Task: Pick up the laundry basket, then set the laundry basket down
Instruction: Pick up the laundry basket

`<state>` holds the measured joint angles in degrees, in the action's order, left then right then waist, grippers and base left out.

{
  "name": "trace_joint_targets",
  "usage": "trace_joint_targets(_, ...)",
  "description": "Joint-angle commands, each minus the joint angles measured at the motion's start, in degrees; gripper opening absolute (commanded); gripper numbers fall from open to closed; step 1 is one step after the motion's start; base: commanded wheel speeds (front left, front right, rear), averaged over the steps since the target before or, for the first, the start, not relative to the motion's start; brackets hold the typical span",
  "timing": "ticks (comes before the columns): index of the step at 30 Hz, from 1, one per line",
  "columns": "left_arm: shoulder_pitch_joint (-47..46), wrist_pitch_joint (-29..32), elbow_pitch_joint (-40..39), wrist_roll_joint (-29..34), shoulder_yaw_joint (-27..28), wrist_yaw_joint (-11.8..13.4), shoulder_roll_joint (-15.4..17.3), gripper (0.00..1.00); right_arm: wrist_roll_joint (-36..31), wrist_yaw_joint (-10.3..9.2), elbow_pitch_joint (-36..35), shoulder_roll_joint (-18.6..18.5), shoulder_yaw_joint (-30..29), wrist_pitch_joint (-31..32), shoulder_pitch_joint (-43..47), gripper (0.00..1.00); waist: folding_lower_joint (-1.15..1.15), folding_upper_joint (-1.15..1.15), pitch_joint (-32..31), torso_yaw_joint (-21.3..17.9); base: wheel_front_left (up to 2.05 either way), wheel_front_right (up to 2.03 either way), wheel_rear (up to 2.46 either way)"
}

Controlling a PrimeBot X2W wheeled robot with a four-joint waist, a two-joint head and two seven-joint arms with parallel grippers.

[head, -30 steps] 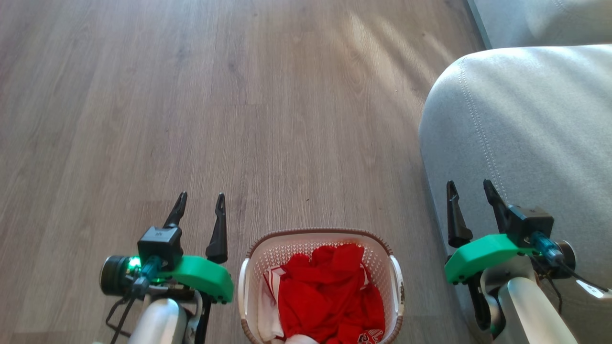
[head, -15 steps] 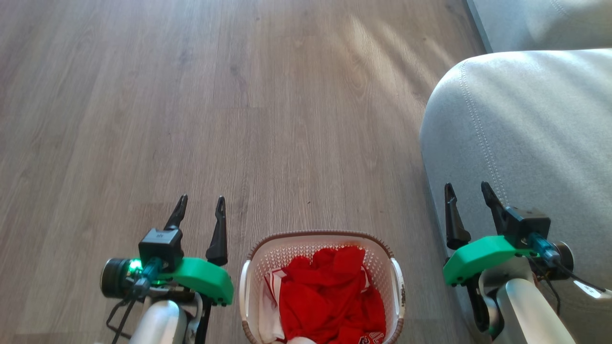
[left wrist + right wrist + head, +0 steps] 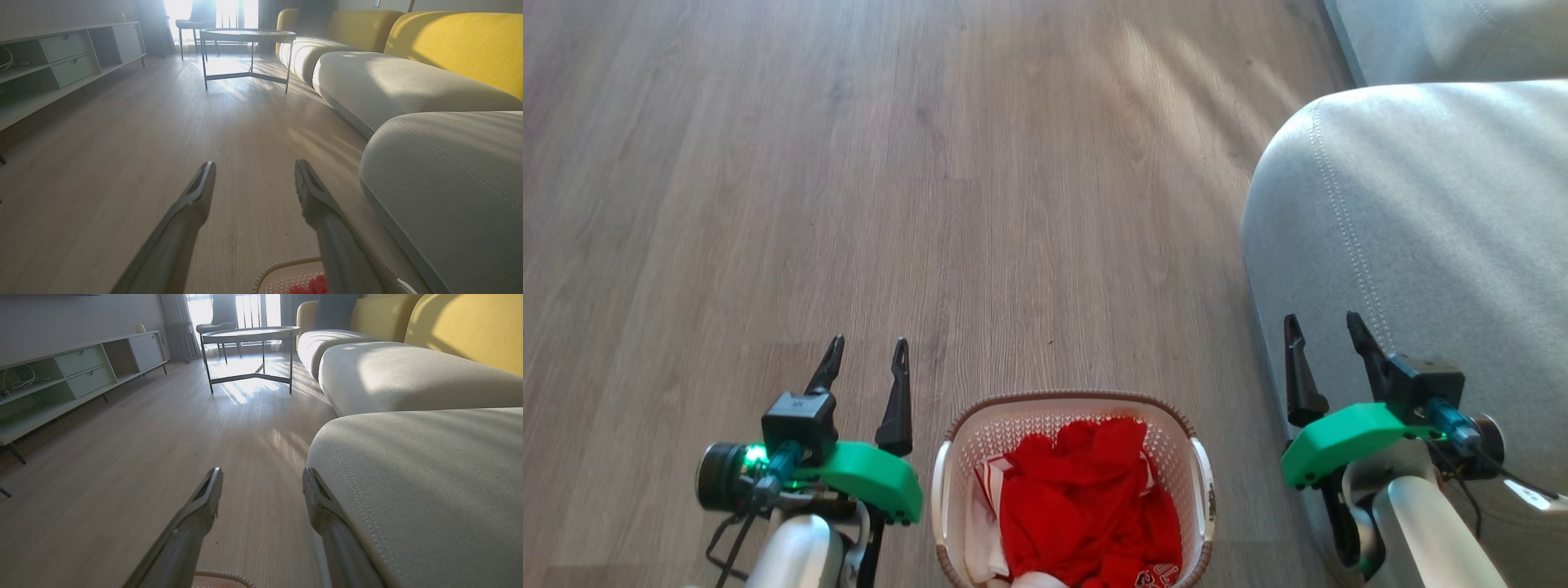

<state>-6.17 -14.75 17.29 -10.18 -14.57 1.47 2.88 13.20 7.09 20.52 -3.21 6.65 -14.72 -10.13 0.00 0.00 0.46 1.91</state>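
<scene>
Pale wood-plank floor [image 3: 1013, 204] runs beside a grey upholstered sofa [image 3: 1421, 204]. Nothing has really moved this past second: the small white perforated plastic laundry basket [image 3: 1062, 398] with its brown woven rim sits on the floor between the arms, so the pickup hasn't begun. The left gripper [image 3: 866, 347] and right gripper [image 3: 1323, 322] have their fingers apart and empty. The basket's near end, heaped with red cloth [image 3: 1086, 498], is cut off.

Head view high, steeply down on wooden floor [image 3: 1013, 204], wrist views low either side of the laundry basket [image 3: 1070, 398], facing the far round table [image 3: 247, 34], all three sharing basket rim and sofa cushion [image 3: 1421, 229].
</scene>
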Motion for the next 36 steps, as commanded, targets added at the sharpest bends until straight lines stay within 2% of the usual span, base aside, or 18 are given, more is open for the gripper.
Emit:
trace_joint_targets(1,-2.0,-0.2,-1.4,-0.2,1.4,0.1,0.0,1.0,-0.4,0.4,-1.6,0.3,0.7,-0.3,-2.2,1.0,0.0,0.0,0.2,0.0,0.0,0.0,0.0)
trace_joint_targets(9,-3.7,-0.2,0.9,0.0,0.6,-0.2,0.0,1.0,-2.9,0.4,-1.4,0.3,0.1,-0.3,-3.8,1.0,0.0,0.0,3.7,0.3,0.0,0.0,0.0)
trace_joint_targets(18,-9.0,-0.2,5.9,0.0,-1.2,-0.6,0.0,1.0,-3.1,0.4,1.6,0.3,-0.1,-0.3,-7.7,1.0,0.0,0.0,10.9,0.9,0.0,0.0,0.0)
trace_joint_targets(25,-15.1,-0.2,12.8,-0.6,-3.7,-1.4,0.0,1.0,-2.9,0.4,10.6,0.3,1.9,-0.3,-12.7,1.0,0.0,0.0,18.3,1.2,0.0,0.0,0.0)
trace_joint_targets(36,-23.9,-0.2,26.2,-2.2,-7.7,-3.2,0.0,1.0,0.8,0.4,25.4,0.3,7.2,0.7,-21.5,1.0,0.0,0.0,27.7,1.1,0.0,0.0,0.0)
